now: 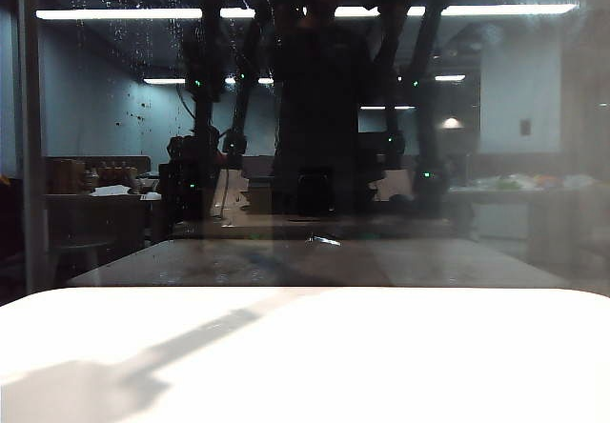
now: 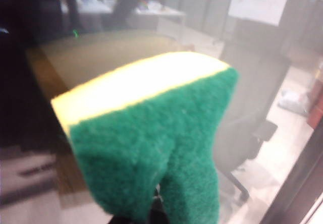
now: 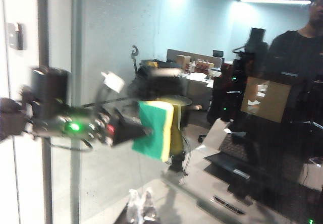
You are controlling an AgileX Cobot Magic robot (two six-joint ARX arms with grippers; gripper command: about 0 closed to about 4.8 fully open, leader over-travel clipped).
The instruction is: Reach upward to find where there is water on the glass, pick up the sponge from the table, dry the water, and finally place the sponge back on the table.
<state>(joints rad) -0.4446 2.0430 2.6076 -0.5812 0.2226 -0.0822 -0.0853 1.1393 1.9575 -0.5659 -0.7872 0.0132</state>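
The sponge [image 2: 151,133], yellow foam with a green scouring face, fills the left wrist view, and my left gripper [image 2: 157,217] is shut on its pinched green end. From the right wrist view, the left gripper [image 3: 144,131] holds the sponge [image 3: 154,130] up at the glass [image 3: 116,42], yellow side right by its dim mirror image; contact cannot be told. My right gripper [image 3: 141,206] hangs apart from it, fingertips together and holding nothing. Water [image 1: 143,42] speckles the upper left of the glass [image 1: 400,156]. The white table [image 1: 381,356] lies below.
A grey vertical frame strip [image 1: 31,137] edges the glass on the left. Dark reflections of the arms and a standing person [image 1: 324,90] fill the pane. An arm's shadow [image 1: 143,356] crosses the table's left side.
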